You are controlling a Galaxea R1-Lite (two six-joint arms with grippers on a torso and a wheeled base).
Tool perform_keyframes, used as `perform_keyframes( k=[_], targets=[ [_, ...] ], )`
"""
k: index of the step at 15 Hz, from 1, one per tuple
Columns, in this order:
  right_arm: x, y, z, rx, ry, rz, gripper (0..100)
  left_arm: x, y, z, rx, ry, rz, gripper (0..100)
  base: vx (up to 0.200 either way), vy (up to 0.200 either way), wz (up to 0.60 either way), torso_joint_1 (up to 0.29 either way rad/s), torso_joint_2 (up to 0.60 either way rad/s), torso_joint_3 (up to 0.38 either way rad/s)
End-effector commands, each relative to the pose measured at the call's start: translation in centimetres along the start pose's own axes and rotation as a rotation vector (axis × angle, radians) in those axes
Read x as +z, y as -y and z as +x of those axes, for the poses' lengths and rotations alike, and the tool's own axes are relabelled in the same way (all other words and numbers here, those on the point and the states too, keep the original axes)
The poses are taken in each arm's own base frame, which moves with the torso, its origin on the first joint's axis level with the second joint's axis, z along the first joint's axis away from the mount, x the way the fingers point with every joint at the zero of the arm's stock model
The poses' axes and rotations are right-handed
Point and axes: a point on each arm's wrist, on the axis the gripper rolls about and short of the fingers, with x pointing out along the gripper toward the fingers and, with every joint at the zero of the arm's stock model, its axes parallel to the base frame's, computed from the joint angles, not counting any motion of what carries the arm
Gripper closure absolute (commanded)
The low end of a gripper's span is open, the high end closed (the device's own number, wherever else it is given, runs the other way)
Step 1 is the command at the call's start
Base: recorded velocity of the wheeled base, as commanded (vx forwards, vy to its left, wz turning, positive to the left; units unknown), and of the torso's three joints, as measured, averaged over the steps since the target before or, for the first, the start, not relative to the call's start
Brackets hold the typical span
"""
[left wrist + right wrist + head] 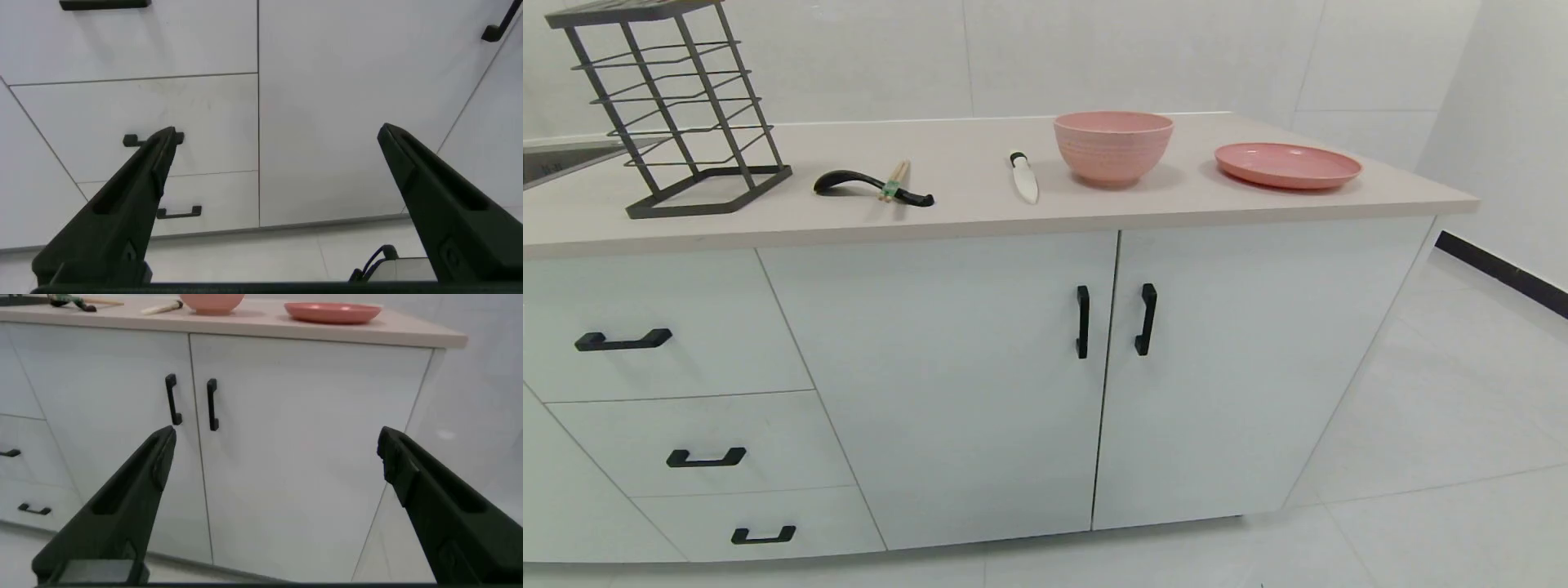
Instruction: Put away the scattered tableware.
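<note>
On the beige countertop (980, 220) lie a pink bowl (1113, 145), a pink plate (1287, 164) to its right, a white knife with a black handle (1023, 176), a black spoon (866, 183) and a pair of wooden chopsticks (894, 180) across it. A black wire rack (674, 106) stands at the counter's left end. My left gripper (276, 143) is open, held low in front of the white drawers (139, 114). My right gripper (276, 441) is open too, facing the cabinet doors (192, 404), below the bowl (212, 302) and plate (332, 311).
The cabinet has two doors with black handles (1114, 320) and three drawers with black handles (623, 340) on the left. A sink edge (564, 159) sits behind the rack. Open tiled floor (1445, 441) lies to the right, with a white wall behind.
</note>
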Motion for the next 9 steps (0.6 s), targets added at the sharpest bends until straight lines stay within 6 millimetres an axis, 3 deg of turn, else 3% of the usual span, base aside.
perform_keyframes(
  k=[1,3,5,9],
  targets=[
    [0.6,1.3,5.9,0.061,-0.185,0.052,0,0.0,0.0,0.0,0.002,-0.001,-0.003,0,-0.200,0.000,0.00,0.002,0.00,-0.002],
    [0.4,1.7,8.3,0.069,-0.227,0.061,0,0.0,0.0,0.0,0.000,-0.001,-0.001,0,-0.200,0.000,0.00,0.010,0.00,-0.002],
    [0.2,2.0,9.6,0.086,-0.247,0.066,0,0.0,0.0,0.0,0.000,-0.001,-0.001,0,0.000,0.000,0.00,0.000,0.00,0.000],
    [-0.7,3.0,14.6,0.102,-0.299,0.071,0,0.0,0.0,0.0,-0.001,-0.001,0.002,0,0.000,0.000,0.00,0.000,0.00,0.000]
  ],
)
